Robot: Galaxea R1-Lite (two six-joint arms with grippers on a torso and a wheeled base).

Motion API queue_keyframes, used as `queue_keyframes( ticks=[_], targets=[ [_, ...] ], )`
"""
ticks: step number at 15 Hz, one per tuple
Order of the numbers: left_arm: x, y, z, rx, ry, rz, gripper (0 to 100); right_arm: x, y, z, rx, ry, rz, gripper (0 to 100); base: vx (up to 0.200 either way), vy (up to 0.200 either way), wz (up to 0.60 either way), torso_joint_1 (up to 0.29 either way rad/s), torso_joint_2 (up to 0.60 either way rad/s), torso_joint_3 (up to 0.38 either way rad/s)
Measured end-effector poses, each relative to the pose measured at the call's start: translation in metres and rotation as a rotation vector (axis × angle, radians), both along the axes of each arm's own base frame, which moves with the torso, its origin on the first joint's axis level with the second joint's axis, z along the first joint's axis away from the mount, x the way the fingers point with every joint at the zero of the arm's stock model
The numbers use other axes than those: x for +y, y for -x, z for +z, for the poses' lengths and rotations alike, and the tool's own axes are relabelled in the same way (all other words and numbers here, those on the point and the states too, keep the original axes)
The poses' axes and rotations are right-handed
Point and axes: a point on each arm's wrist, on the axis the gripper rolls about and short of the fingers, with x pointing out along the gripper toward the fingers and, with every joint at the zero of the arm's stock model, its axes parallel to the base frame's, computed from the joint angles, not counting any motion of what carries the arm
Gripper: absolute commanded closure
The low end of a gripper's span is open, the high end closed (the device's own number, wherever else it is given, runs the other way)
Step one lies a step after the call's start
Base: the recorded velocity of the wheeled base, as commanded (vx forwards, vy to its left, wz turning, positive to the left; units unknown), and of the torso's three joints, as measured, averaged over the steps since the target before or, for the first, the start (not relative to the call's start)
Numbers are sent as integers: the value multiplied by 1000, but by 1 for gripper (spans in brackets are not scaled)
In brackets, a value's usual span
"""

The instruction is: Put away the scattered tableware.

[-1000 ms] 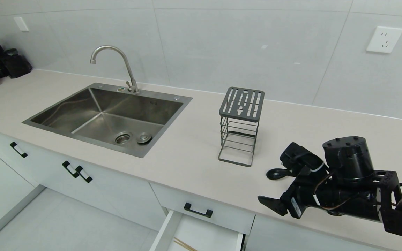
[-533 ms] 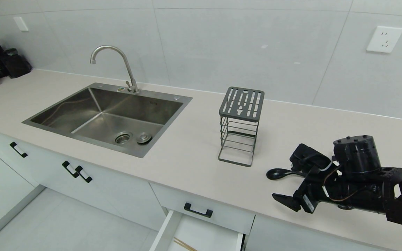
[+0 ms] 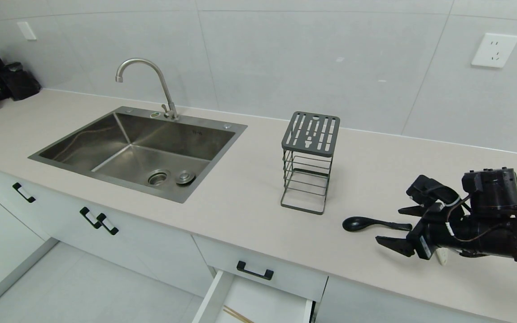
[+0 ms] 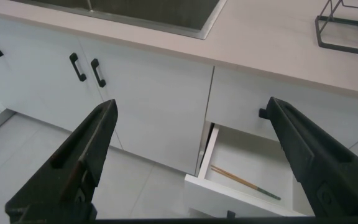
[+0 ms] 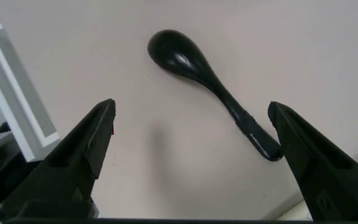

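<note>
Since a second ago, the right gripper [image 3: 394, 225] has been pulled back toward the robot's right, and more of the black spoon [image 3: 373, 223] has been uncovered. Nothing else has been moved.

The right fingers are spread wide and nothing is held. The spoon is laid flat on the counter [image 3: 249, 197], and in the right wrist view it is seen in the gap between the two fingers. Its round end is out past the fingertips. Its handle end is just beside one finger, but whether it is touched cannot be told.

The left gripper [image 4: 191, 155] is also spread wide, with nothing held. The open drawer [image 4: 211, 163] is seen far below, between its fingers, and chopsticks [image 4: 244, 182] are already laid inside.

So part of the job looks done, since the chopsticks are put away. The spoon is not yet picked up, so it likely has to be gripped and put away too.

Counted: one spoon, what looks like one pair of chopsticks, one open drawer and one wire rack [image 3: 308, 166].
</note>
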Motion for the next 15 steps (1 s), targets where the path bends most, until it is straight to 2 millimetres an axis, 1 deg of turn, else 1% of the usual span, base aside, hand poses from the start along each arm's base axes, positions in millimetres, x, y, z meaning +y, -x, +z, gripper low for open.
queue_keyframes(
  ticks=[3, 5, 9, 15],
  targets=[
    [0, 0, 0, 0, -1, 0, 0, -6, -6, -8, 29, -6, -13, 0, 0, 0, 0, 0, 0, 0],
    [0, 0, 0, 0, 0, 0, 0, -6, -13, -11, 48, -24, -35, 0, 0, 0, 0, 0, 0, 0],
    [0, 0, 0, 0, 0, -1, 0, -3, -30, -16, 36, -47, -63, 0, 0, 0, 0, 0, 0, 0],
    [0, 0, 0, 0, -1, 0, 0, -1, -44, -30, 55, -35, -67, 0, 0, 0, 0, 0, 0, 0]
  ],
)
